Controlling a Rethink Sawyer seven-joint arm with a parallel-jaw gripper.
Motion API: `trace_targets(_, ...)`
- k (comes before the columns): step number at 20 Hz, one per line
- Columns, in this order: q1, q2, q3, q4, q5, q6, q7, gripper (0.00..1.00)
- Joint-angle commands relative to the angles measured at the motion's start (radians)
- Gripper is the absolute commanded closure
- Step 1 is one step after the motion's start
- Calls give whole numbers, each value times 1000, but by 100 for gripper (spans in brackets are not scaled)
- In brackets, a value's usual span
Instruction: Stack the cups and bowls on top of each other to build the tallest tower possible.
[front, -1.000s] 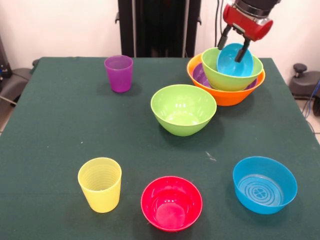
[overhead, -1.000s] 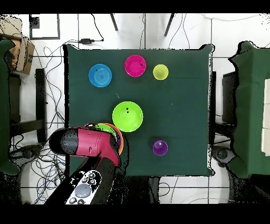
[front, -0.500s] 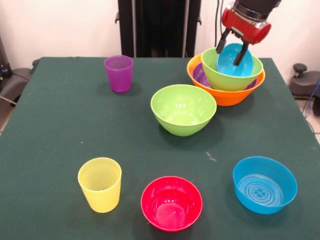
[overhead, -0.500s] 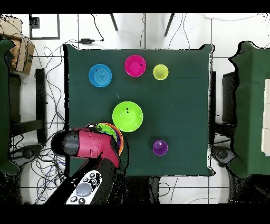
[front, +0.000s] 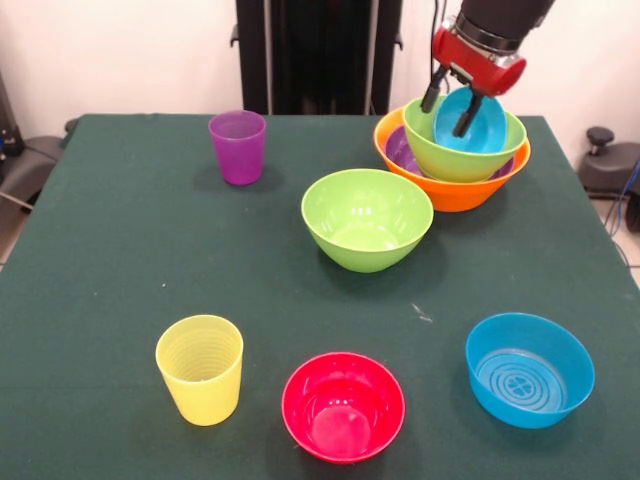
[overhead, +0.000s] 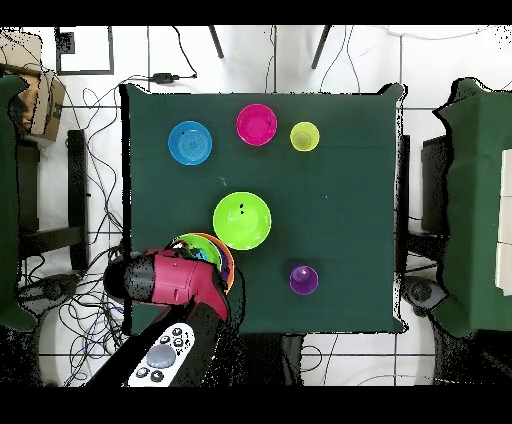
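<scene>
The tower stands at the table's far right: a large orange bowl (front: 470, 190) holds a shallow purple bowl (front: 403, 152), a lime green bowl (front: 450, 160) and, tilted on top, a small blue bowl (front: 488, 125). My gripper (front: 448, 110) hangs open just over the blue bowl's left rim, one finger outside it and one in front of its hollow, gripping nothing. In the overhead view my arm (overhead: 170, 280) hides most of the tower (overhead: 224, 258). Loose on the table are the purple cup (front: 238, 147), the ribbed yellow cup (front: 200, 368), and three more bowls.
A lime green bowl (front: 367, 218) sits mid-table beside the tower. A pink-red bowl (front: 343, 405) and a blue bowl (front: 529, 369) stand along the near edge. The tower is close to the table's far right corner (front: 535, 120).
My gripper has barely moved and is still at the small blue bowl. The blue bowl has stayed tilted in the green bowl on the tower.
</scene>
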Motion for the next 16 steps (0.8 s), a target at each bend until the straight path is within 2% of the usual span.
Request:
trace_targets(1, 16, 11, 99, 70, 38, -55, 185, 0)
trace_targets(9, 51, -27, 86, 114, 47, -46, 195, 0)
trace_targets(16, 43, -57, 99, 164, 45, -74, 174, 0)
